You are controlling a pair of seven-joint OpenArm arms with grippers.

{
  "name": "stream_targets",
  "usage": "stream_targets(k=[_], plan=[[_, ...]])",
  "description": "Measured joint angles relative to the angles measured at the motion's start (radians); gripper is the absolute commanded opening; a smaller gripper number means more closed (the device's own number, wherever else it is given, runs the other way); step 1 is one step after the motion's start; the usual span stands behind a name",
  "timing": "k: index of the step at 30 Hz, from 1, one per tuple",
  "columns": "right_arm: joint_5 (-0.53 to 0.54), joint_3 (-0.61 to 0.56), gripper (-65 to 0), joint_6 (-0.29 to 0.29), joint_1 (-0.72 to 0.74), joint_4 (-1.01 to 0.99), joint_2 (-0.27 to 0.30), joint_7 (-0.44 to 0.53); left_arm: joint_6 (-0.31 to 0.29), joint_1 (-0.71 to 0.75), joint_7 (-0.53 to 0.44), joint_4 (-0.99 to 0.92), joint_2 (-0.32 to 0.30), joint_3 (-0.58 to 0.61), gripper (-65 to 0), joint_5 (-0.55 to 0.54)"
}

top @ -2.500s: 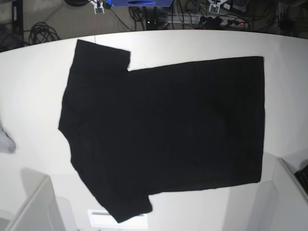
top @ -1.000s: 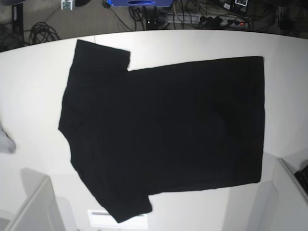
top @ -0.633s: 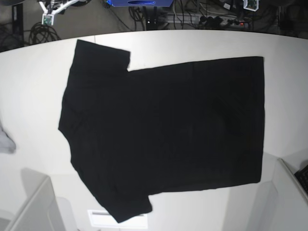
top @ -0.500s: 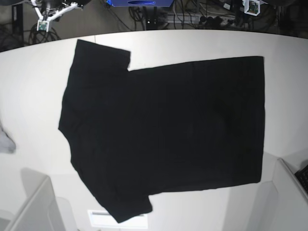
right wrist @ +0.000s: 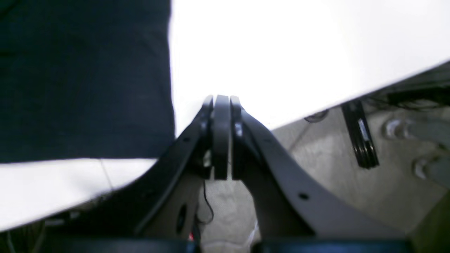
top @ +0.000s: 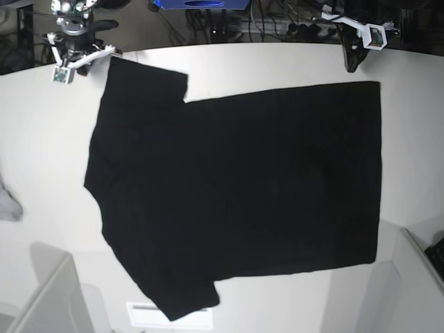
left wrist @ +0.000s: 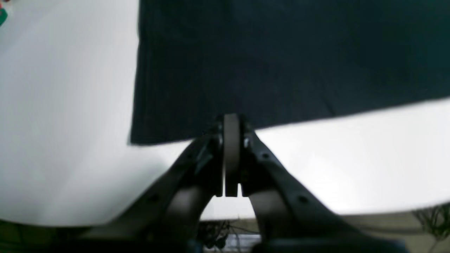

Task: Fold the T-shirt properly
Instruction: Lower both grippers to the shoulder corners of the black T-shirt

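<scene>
One T-shirt (top: pixel 236 187) lies flat on the white surface (top: pixel 41 139), plain black side up. It is laid sideways in the base view: the hem runs along that view's right, and the shoulders and two sleeves lie toward its left. One sleeve reaches the near edge of the surface; the other reaches the far edge.

One small grey cloth (top: pixel 8 202) lies at the left border of the base view, well apart from the shirt. One white label (top: pixel 170 316) lies at the near edge, partly under the near sleeve.

Two arms are present, both at the far edge of the surface.

- The left hand (left wrist: pixel 231 121) is seen in its wrist view just off the hem corner of the shirt (left wrist: pixel 281 59). Its two jaws are pressed together and hold nothing.
- The right hand (right wrist: pixel 221 102) is seen in its wrist view beside the edge of the far sleeve (right wrist: pixel 84 77), over the bare surface (right wrist: pixel 281 52). Its two jaws are pressed together and hold nothing.

Beyond the surface, cables lie on the floor (right wrist: pixel 334 182).
</scene>
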Motion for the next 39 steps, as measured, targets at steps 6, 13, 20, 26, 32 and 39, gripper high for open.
stream_targets(k=[6, 13, 20, 26, 32, 39], plan=[[0.189, 0.006, -42.3, -0.002, 0.037, 0.001, -0.006, 0.001, 0.004, -0.084, 0.182, -0.001, 0.002, -0.079, -36.7, -0.015], [0.601, 0.011, -34.2, -0.010, 0.064, -0.010, 0.122, -0.097, -0.001, -0.150, 0.242, -0.008, 0.006, -0.146, -21.9, -0.016], [0.806, 0.011, -29.4, -0.013, 0.128, -0.148, 0.201, -0.111, -0.175, -0.172, 0.247, -0.044, 0.008, -0.236, -23.2, -0.308], [0.811, 0.006, -29.4, -0.010, 0.127, -0.224, 0.214, -0.113, -0.220, -0.169, 0.246, -0.120, 0.002, -0.314, -23.2, -0.352], [0.818, 0.004, -29.4, 0.001, 0.146, -0.278, 0.224, -0.087, -0.228, -0.169, 0.254, -0.167, 0.005, -0.313, -23.2, -0.354], [0.817, 0.003, -29.6, 0.115, 0.138, -0.288, 0.217, -0.121, -0.234, -0.169, 0.254, -0.172, 0.008, -0.313, -23.2, -0.355]])
